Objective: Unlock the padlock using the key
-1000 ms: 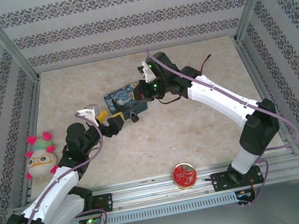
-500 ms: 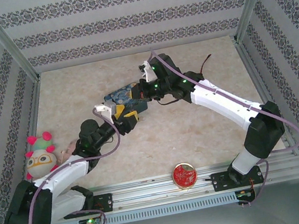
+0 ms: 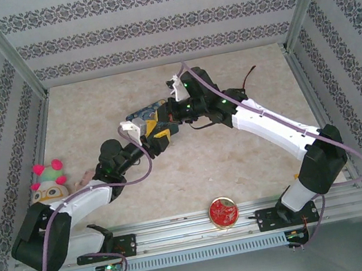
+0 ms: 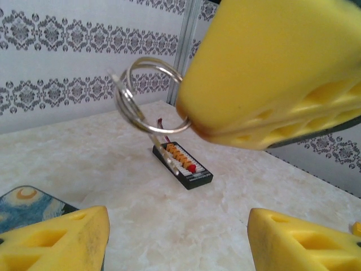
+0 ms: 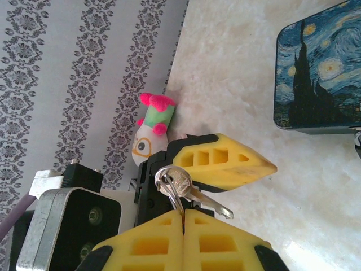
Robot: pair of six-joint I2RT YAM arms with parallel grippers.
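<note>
My right gripper (image 5: pixel 183 213) is shut on a silver key ring (image 5: pixel 169 183), and the key (image 5: pixel 206 199) hangs from it with its blade pointing right. In the left wrist view the ring (image 4: pixel 148 96) dangles under the right gripper's yellow finger (image 4: pixel 271 73). My left gripper (image 4: pixel 177 226) stands open just below it, with bare table between its fingers (image 4: pixel 53 240). From above, the left gripper (image 3: pixel 159 138) and the right gripper (image 3: pixel 163 119) meet over the starry-night tin (image 3: pixel 141 116). The padlock is partly in view at the right edge of the right wrist view.
A plush toy (image 3: pixel 47 181) sits at the left wall by the left arm. A red round object (image 3: pixel 223 211) lies on the front rail. A black connector board (image 4: pixel 183 165) lies on the marble table (image 4: pixel 237 186) beyond the left fingers. The tin (image 5: pixel 318 79) stands to the right of the key.
The left arm has stretched forward and turned, bringing its gripper up under the right gripper. The padlock that lay beside the tin is now covered in the top view. The right gripper shifted slightly left.
</note>
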